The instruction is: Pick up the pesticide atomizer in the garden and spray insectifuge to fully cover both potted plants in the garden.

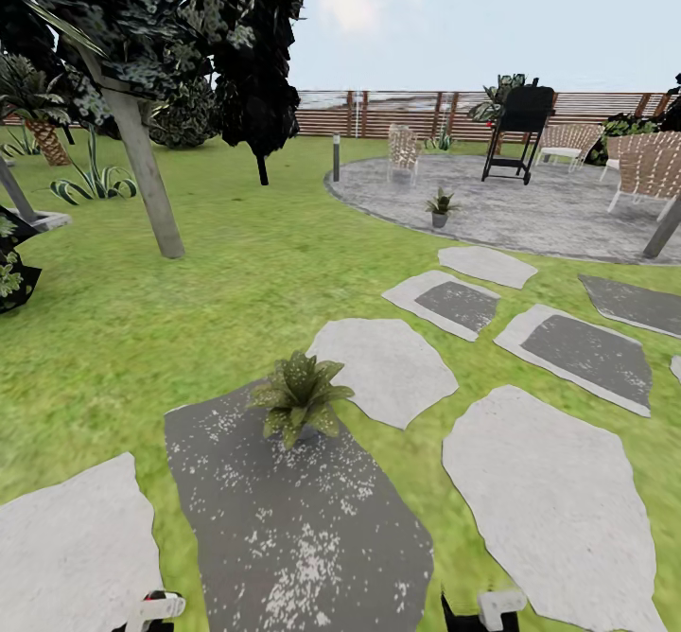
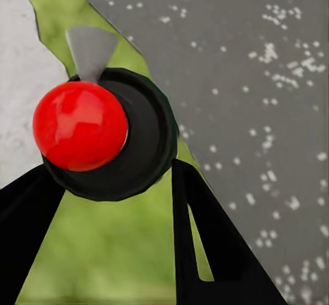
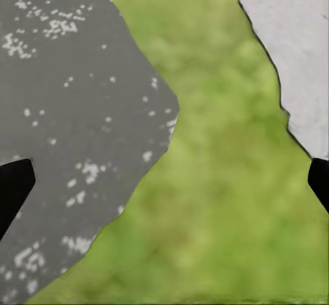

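At the far left of the head view a scaly-trunked palm [image 1: 38, 121] stands at the lawn's [image 1: 189, 310] edge, and beside it a tree with a pale, leaning trunk [image 1: 142, 164] carries dark foliage overhead.

Low in that view a white part of the left arm peeks in. In the left wrist view the left claw [image 2: 113, 168] is clenched on the pesticide atomizer [image 2: 147, 133], seen end-on. Its round dark body sits between the two black fingers [image 2: 205, 250] and touches both. It bears a glossy red ball [image 2: 79, 123] and a pale grey wedge [image 2: 90, 50]. Below it lie grass, a pale slab and a dark speckled slab [image 1: 293, 518].

On the far end of that dark slab, near the middle of the head view, stands the nearer potted plant [image 1: 301, 397], a rosette of pointed speckled leaves that hides its pot. A pale stepping slab [image 1: 383, 367] lies just beside it to the right.

Further back a short grey post [image 1: 336, 157] rises at the rim of the round paved patio [image 1: 530, 216]. The second potted plant [image 1: 440, 204] stands upright in its grey pot on the patio's near part, well apart from the first. Behind it are a woven chair [image 1: 403, 149], a black grill [image 1: 515, 131] and the brown slatted fence [image 1: 397, 114].

To the right lie more stepping slabs, a large pale one [image 1: 553, 500] nearest, and another woven chair [image 1: 648, 168] on the patio.

The right claw [image 3: 164, 175] is released. Its black fingertips [image 3: 14, 181] sit at opposite edges of the right wrist view, with grass and slab edges between them.
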Robot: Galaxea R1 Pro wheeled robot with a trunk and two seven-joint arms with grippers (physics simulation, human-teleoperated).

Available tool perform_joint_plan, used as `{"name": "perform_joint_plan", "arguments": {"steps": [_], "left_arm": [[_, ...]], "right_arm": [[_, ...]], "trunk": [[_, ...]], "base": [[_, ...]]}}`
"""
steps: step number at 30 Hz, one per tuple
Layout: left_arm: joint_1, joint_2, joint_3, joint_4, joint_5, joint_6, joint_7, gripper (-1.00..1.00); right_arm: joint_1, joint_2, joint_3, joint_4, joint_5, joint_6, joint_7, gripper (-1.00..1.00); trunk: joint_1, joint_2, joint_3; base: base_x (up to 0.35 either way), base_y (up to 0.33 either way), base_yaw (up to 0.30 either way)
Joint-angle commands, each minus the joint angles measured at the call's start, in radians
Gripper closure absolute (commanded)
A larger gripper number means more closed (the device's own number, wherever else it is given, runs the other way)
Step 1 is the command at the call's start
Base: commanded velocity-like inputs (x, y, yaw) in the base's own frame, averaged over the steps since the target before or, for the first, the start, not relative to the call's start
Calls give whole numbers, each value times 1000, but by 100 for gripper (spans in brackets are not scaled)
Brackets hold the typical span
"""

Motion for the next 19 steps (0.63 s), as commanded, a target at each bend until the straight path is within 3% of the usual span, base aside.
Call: {"name": "perform_joint_plan", "arguments": {"steps": [1, 19], "left_arm": [[-1, 0, -4, 1, 10, -3, -4, 100], [0, -3, -6, 1, 2, -3, -5, 100]], "right_arm": [[0, 0, -3, 7, 7, -3, 1, -100], [14, -1, -3, 16, 8, -2, 1, -100]], "trunk": [[0, 0, -1], [0, 0, -1]], "base": [[0, 0, 0], [0, 0, 0]]}}
